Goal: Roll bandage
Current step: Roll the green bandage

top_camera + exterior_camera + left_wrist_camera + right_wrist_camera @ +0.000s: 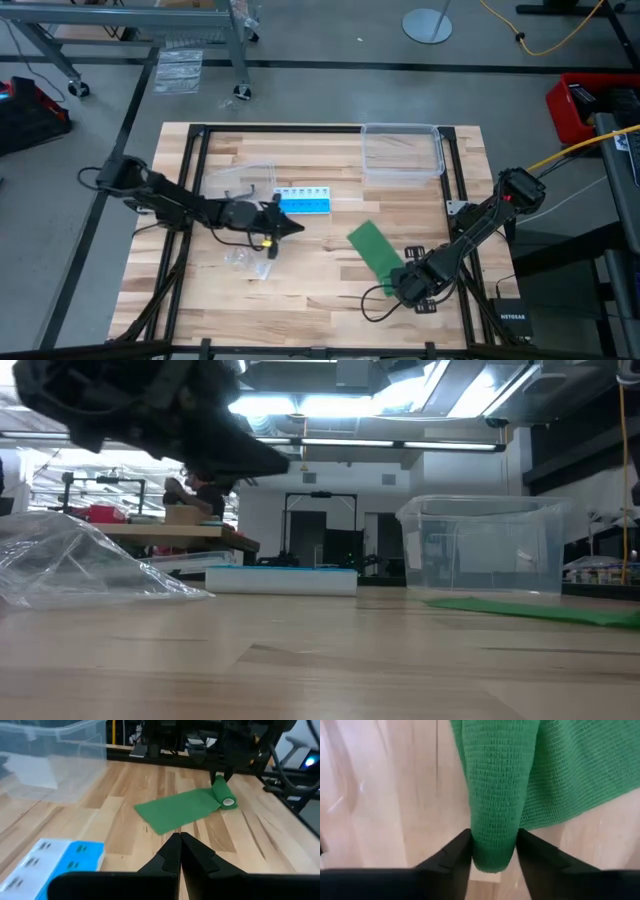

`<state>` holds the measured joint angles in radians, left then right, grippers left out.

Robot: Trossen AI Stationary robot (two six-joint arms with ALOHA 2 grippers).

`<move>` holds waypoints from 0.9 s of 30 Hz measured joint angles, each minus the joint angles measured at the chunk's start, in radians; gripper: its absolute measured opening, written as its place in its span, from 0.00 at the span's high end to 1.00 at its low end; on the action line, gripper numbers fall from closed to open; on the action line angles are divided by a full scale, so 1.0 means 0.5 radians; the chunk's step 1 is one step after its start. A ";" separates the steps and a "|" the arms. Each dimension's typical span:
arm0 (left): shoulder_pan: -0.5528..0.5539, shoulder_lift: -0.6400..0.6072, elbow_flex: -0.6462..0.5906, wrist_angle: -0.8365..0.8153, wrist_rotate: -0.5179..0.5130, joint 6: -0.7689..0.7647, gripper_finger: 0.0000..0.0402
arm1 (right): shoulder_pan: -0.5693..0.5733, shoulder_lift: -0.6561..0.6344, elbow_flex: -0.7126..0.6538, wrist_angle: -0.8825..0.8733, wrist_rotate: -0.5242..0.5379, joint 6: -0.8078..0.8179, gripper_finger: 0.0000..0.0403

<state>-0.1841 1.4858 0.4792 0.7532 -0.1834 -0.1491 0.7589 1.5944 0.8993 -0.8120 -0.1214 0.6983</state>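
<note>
Two grippers work over the wooden counter. The right gripper clasps the rolled end of the green bandage between its fingers, near the counter's right front; the unrolled part lies flat toward the middle. The left gripper moves clenched with nothing in it, beside the blue and white pill organizer. A clear plastic box sits at the back.

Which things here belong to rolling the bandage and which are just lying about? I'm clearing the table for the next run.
In the job:
bandage, one end rolled
right gripper, closed on the roll
left gripper, shut, moving near the organizer

Lying about:
pill organizer
clear box
plastic bag
</note>
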 joint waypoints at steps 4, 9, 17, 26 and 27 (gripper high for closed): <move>0.001 0.231 0.181 -0.002 0.001 0.093 0.99 | 0.000 0.000 0.000 0.000 -0.020 -0.001 0.80; 0.001 0.537 0.445 -0.004 0.001 0.238 0.99 | 0.000 0.000 0.000 0.001 -0.039 -0.001 0.88; 0.015 0.934 0.901 -0.017 0.002 0.487 0.99 | 0.000 0.000 0.000 0.008 -0.044 -0.019 0.84; 0.111 1.248 1.340 -0.160 0.056 0.592 0.99 | 0.000 0.000 0.000 0.148 -0.019 -0.104 0.87; 0.124 1.274 1.379 -0.191 0.068 0.592 0.99 | 0.000 0.000 0.000 0.169 -0.003 -0.127 0.87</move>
<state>-0.1222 2.1228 1.1688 0.6580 -0.1493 0.1467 0.7589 1.5942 0.8996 -0.7276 -0.1229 0.6346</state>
